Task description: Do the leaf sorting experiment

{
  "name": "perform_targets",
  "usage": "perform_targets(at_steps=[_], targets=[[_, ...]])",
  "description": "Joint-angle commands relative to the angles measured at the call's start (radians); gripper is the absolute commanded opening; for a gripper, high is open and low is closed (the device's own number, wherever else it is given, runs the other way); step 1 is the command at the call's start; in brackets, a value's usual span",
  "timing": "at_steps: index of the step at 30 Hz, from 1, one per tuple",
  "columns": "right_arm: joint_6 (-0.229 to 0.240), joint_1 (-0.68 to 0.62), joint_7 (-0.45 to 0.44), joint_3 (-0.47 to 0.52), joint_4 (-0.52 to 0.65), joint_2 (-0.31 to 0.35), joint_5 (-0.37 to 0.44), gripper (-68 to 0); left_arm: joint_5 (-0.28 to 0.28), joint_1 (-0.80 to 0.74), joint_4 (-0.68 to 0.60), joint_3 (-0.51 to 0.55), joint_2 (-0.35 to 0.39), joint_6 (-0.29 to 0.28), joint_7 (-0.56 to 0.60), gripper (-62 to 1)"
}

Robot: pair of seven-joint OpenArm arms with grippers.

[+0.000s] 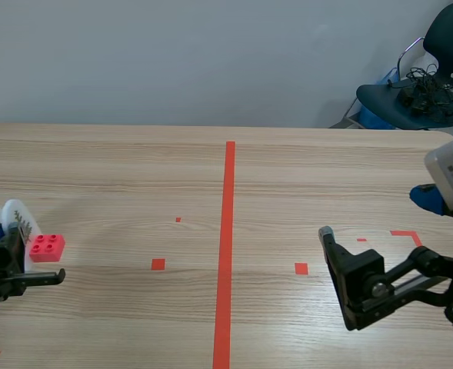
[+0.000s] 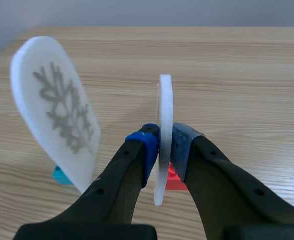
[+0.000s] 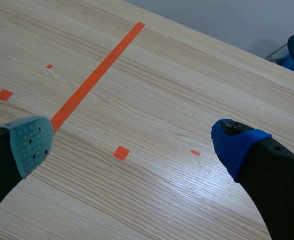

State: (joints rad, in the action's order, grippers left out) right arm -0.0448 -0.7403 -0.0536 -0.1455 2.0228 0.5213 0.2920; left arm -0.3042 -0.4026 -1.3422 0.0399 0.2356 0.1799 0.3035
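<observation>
My left gripper [image 2: 165, 144] is shut on a white oval leaf card [image 2: 164, 100], seen edge-on and upright between the blue pads. A red brick [image 2: 176, 183] lies just under and behind that card; I cannot tell whether the card sits in it. Beside the gripper, a second white card [image 2: 54, 107] with a grey leaf print stands tilted on a teal brick [image 2: 61, 176]. In the scene view the left gripper [image 1: 7, 240] is at the table's left edge, with the held card [image 1: 20, 219] and the red brick [image 1: 47, 247]. My right gripper [image 3: 132, 137] is open over bare table.
An orange tape line [image 1: 226, 246] runs down the middle of the wooden table [image 1: 288, 177], with small orange squares on both sides. A dark chair [image 1: 434, 77] carrying cables stands beyond the far right corner. The right gripper [image 1: 376, 217] hovers near the table's right edge.
</observation>
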Motion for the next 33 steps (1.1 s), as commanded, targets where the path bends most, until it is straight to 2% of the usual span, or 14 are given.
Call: perform_targets(at_steps=[1, 8, 11, 15, 17, 20, 23, 24, 26, 27, 29, 31, 33], targets=[[-0.004, 0.012, -0.013, 0.01, 0.028, -0.001, 0.0, 0.4, 0.0, 0.037, 0.027, 0.003, -0.002, -0.003, 0.013, -55.2], [-0.004, 0.012, -0.013, 0.01, 0.028, -0.001, 0.0, 0.4, 0.0, 0.099, 0.178, 0.008, -0.002, -0.01, 0.033, -54.3], [-0.004, 0.012, -0.012, 0.01, 0.028, -0.001, -0.001, 0.4, 0.006, 0.101, 0.189, 0.008, -0.002, -0.01, 0.061, -45.5], [-0.004, 0.012, -0.013, 0.01, 0.028, -0.001, -0.001, 0.4, 0.009, 0.101, 0.189, 0.008, -0.002, -0.008, 0.067, -29.3], [-0.004, 0.012, -0.013, 0.01, 0.028, -0.001, -0.001, 0.4, 0.009, 0.096, 0.177, 0.008, -0.001, 0.009, 0.067, -25.1], [-0.004, 0.012, -0.013, 0.01, 0.028, -0.001, -0.001, 0.4, 0.009, 0.06, 0.079, 0.008, 0.013, 0.057, 0.068, -24.6], [-0.004, 0.012, -0.013, 0.01, 0.028, -0.001, -0.001, 0.4, 0.01, -0.008, -0.103, 0.009, 0.04, 0.126, 0.066, -24.0], [-0.004, 0.012, -0.013, 0.01, 0.028, -0.001, -0.001, 0.4, 0.01, -0.039, -0.174, 0.008, 0.052, 0.152, 0.066, -21.9], [-0.004, 0.012, -0.013, 0.01, 0.028, -0.001, -0.001, 0.4, 0.009, -0.101, -0.319, 0.008, 0.074, 0.167, 0.059, -17.7], [-0.005, 0.012, -0.013, 0.01, 0.028, -0.001, -0.001, 0.4, 0.009, -0.132, -0.386, 0.007, 0.085, 0.159, 0.049, -15.9], [-0.005, 0.012, -0.013, 0.01, 0.028, -0.001, -0.001, 0.4, 0.008, -0.182, -0.504, 0.005, 0.096, 0.106, -0.002, -12.1], [-0.005, 0.012, -0.013, 0.01, 0.028, 0.0, -0.001, 0.4, 0.001, -0.216, -0.587, 0.005, 0.1, -0.001, -0.077, -8.0], [-0.009, 0.012, -0.012, 0.01, 0.028, 0.0, -0.001, 0.4, -0.047, -0.232, -0.633, 0.004, 0.101, -0.146, -0.147, -3.8]])
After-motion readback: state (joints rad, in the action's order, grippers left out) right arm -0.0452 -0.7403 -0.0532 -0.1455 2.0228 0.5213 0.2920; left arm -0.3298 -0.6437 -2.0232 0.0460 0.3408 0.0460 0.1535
